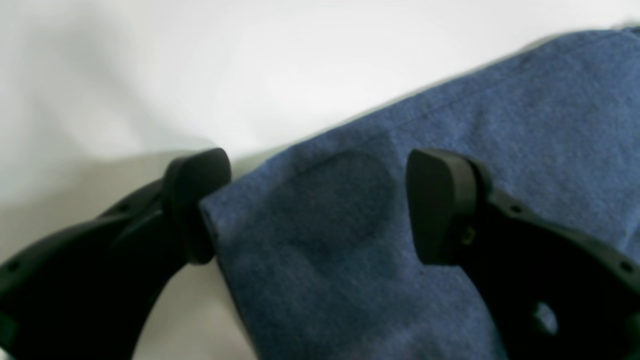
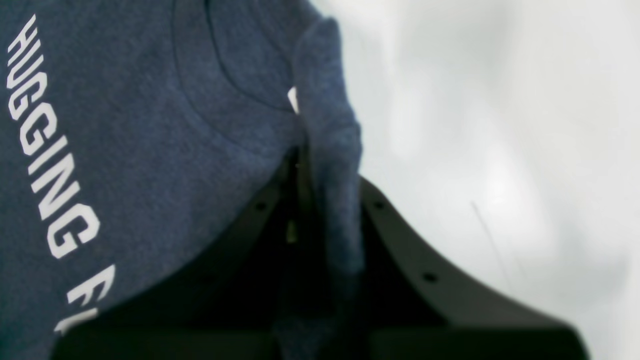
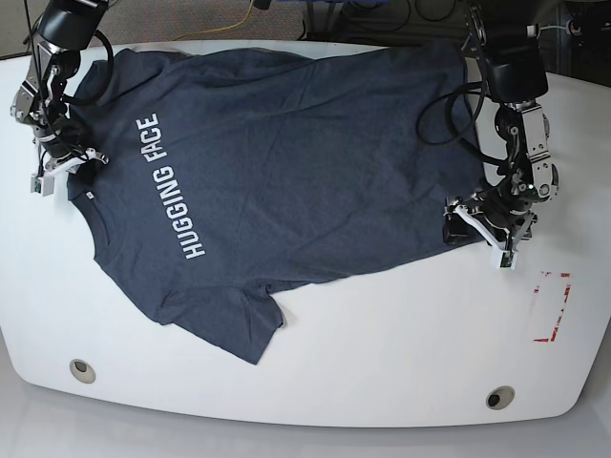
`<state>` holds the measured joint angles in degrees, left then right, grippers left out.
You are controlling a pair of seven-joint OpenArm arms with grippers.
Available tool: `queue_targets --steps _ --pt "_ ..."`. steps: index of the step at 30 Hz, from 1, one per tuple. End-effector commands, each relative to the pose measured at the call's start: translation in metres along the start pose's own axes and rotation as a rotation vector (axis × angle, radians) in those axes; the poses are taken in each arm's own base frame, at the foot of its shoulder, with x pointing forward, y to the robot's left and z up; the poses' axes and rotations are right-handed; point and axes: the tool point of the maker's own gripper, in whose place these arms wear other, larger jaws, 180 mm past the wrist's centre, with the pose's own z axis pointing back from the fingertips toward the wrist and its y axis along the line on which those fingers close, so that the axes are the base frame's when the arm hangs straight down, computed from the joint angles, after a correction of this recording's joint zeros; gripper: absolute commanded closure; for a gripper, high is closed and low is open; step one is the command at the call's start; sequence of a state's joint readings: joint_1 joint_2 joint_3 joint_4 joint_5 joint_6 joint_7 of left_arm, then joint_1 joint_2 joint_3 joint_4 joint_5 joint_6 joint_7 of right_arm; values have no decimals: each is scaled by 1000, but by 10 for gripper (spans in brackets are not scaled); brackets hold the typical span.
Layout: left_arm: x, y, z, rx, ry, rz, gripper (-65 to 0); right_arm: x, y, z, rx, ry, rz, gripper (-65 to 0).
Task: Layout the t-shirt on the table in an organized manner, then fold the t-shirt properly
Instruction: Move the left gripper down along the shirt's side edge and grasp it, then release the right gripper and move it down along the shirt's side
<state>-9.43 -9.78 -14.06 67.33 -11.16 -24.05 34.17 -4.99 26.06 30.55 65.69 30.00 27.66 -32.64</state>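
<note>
The dark navy t-shirt [image 3: 286, 162] lies spread on the white table [image 3: 382, 363] with the white "HUGGING FACE" letters [image 3: 172, 186] facing up. My right gripper [image 3: 91, 157] is at the collar end on the base view's left. In the right wrist view it [image 2: 305, 165] is shut on a fold of the shirt [image 2: 150, 150] beside the neckline. My left gripper [image 3: 460, 221] is at the shirt's hem corner on the base view's right. In the left wrist view it [image 1: 320, 200] is open, with its fingers [image 1: 440, 205] either side of that corner of cloth [image 1: 350, 250].
A red tape outline [image 3: 552, 305] is on the table right of the left gripper. Two round grommet holes [image 3: 82, 370] [image 3: 496, 398] sit near the front edge. One sleeve [image 3: 229, 320] points toward the front. Cables [image 3: 286, 14] lie beyond the far edge.
</note>
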Motion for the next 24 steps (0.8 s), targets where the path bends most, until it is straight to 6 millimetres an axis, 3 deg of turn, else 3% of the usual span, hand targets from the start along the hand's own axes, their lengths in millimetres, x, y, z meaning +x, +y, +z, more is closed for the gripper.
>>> queue_targets --steps 1,4,8,16,24 --pt "-17 -6 -2 -13 77 -1 -516 -3 -3 6 -23 51 54 -79" --pt "-18 -8 -3 -16 78 0 -512 0 -1 10 -23 46 76 -169" --pt "-18 -8 -3 -15 80 0 -403 8 4 14 -19 25 104 -243" --pt "-18 -7 -3 -14 80 -1 -117 16 14 16 -6 1 118 -254" --pt "-18 -6 -2 -11 82 -3 -47 32 16 19 -20 -36 126 -254"
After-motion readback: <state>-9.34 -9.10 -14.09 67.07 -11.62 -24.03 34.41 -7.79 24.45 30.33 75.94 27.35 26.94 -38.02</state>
